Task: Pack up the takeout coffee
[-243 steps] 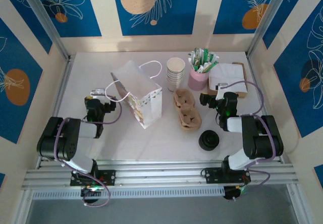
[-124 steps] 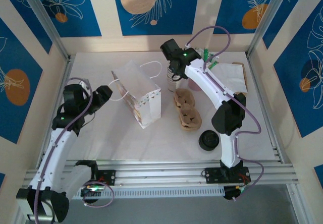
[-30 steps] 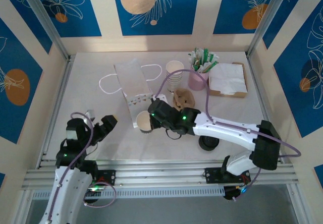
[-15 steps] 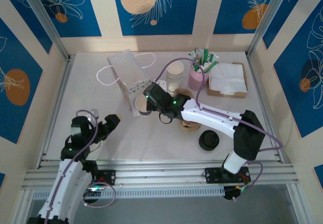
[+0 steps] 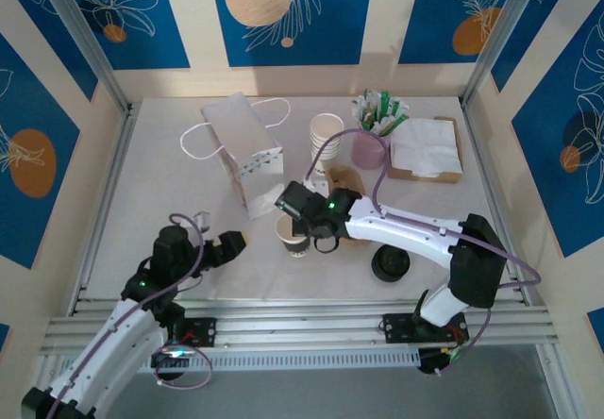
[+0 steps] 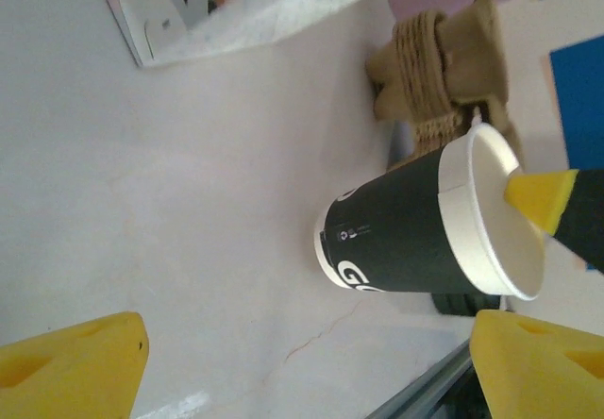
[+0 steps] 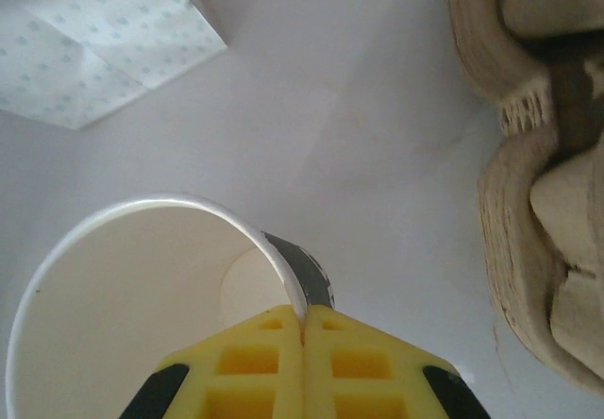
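Right gripper (image 7: 304, 317) is clenched on the rim of the takeout coffee cup (image 5: 293, 236): one yellow finger inside the mouth, the other outside on the dark sleeve, the wall pinched between them. I judge the rim pinch deliberate, since it leaves the cup body free and keeps it upright for a carry without tipping. The cup is lidless and the interior looks empty. It stands upright, on or just above the table (image 5: 170, 174); whether the base bears weight cannot be told. It is near the front of the paper bag (image 5: 243, 155) and just beside the cardboard carrier (image 7: 543, 183). The bag stands with handles splayed; whether its mouth is open cannot be told. Its closeness to the cup suits a short transfer. A round black lid (image 5: 390, 262) sits apart to the right, and I cannot tell whether it caps a second cup. Right arm: it reaches from its base across to the left, forearm low and near level, wrist turned down over the cup. Left gripper (image 6: 302, 370) is released, fingers wide apart, holding nothing. The left arm lies low at near-left, wrist facing the cup from the side, well apart from it.
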Available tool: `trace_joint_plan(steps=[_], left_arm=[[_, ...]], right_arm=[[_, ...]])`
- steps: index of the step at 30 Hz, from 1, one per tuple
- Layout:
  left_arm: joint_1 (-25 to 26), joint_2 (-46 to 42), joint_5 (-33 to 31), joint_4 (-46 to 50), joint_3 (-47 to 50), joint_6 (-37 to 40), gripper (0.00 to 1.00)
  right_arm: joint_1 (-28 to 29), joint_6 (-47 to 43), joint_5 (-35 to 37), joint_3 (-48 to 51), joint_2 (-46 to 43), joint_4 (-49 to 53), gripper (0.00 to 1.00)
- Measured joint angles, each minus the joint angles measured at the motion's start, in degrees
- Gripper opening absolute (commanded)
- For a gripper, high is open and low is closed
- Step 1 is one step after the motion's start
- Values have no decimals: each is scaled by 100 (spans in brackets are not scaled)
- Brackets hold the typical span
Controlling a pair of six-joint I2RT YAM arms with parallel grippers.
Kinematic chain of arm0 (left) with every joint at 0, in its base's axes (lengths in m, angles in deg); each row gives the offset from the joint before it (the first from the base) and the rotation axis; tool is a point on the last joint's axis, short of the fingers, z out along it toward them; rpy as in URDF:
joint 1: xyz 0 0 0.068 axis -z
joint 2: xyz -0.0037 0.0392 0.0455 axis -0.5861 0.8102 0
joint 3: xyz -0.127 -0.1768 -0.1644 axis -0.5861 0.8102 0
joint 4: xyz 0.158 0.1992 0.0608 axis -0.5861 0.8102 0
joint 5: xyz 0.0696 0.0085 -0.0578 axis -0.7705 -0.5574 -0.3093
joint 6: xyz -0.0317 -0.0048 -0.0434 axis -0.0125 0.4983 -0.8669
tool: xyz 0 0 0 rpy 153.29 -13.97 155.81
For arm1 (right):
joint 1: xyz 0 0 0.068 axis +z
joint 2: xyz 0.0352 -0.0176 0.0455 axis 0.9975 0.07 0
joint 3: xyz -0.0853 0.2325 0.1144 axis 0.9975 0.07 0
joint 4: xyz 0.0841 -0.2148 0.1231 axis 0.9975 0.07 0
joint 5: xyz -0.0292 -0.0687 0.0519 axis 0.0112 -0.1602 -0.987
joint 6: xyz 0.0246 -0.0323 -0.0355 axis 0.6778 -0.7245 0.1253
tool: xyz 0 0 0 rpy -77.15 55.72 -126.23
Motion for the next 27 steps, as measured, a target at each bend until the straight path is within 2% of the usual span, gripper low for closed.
trace_joint_plan(steps=[5,8,14,19,21,27], left_arm=[[507,306,-402,-378,140,-114,88],[621,409,-535,-629,195,-186,88],[691,472,-669,-872,269,-264,88],[710,472,-717,-925,280,-264,88],[713,470,-728,-922,291,-264,87],[723,472,-748,-914,295,-262,84]], right_arm=[[166,258,13,179,-7,48,6],[273,367,37,251,-7,42,14],[356,492,74,323,-9,90,33],[361,444,118,315,-48,221,42],[363,422,118,245,-120,402,44],[284,599,66,-247,-844,1353,62]])
